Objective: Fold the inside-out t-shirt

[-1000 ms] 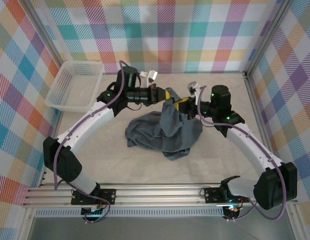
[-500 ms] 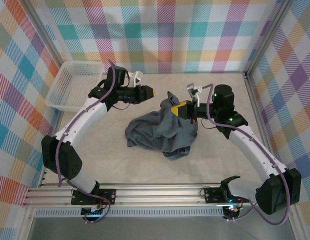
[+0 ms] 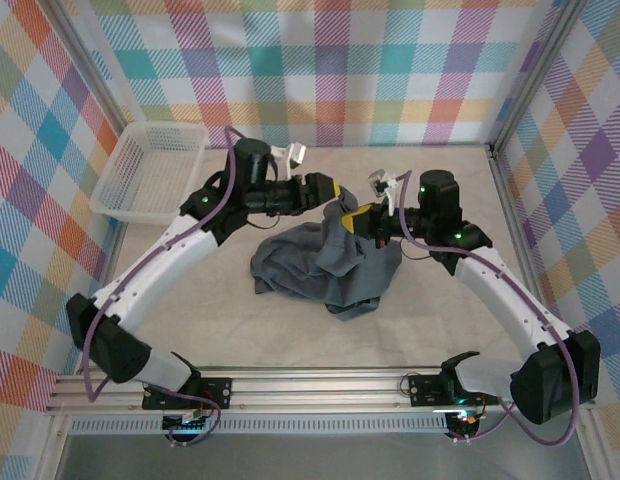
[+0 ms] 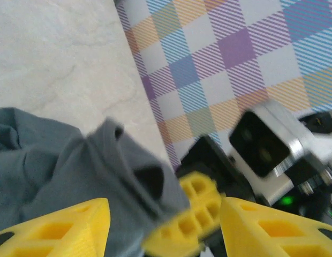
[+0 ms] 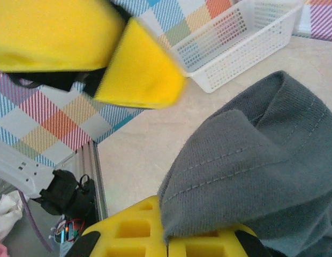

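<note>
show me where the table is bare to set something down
Bare table: near strip between grey t-shirt and arm bases; far strip along the back wall. Crowded: left end effector and right end effector bunched at the shirt's far edge; mesh basket far left.

White plastic mesh basket (image 3: 150,170) sits well off to the left of the left fingers (image 3: 330,187), in the far corner of the pale table (image 3: 240,330) against the colourful plaid walls (image 3: 350,70). Aluminium rail (image 3: 320,385) runs along the near edge.
</note>
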Robot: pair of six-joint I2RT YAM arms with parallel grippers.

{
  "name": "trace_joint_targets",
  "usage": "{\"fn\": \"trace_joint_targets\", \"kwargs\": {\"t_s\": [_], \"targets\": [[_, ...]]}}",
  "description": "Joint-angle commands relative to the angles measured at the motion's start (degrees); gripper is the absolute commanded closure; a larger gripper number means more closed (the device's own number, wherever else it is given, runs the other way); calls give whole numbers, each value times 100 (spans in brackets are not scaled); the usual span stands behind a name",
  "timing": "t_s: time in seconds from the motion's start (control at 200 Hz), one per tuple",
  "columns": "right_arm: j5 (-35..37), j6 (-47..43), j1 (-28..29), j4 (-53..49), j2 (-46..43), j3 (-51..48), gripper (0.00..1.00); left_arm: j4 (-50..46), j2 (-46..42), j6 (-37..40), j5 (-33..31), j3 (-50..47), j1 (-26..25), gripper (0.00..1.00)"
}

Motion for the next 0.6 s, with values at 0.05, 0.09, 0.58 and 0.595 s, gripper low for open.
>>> {"fn": "trace_joint_targets", "kwargs": {"t_s": [0.05,0.09,0.58,0.595], "targets": [[116,-450,125,-338,3,245,97,-946,720,377,-784,782,-250,52],[148,-439,125,-359,-19,237,97,-973,746,296,-950,743,-254,63],[151,-74,116,-607,-5,301,46,56,54,40,-989,-250,-95,100],[115,-54,116,-583,-12,292,47,80,63,45,-950,-256,-96,100]]}}
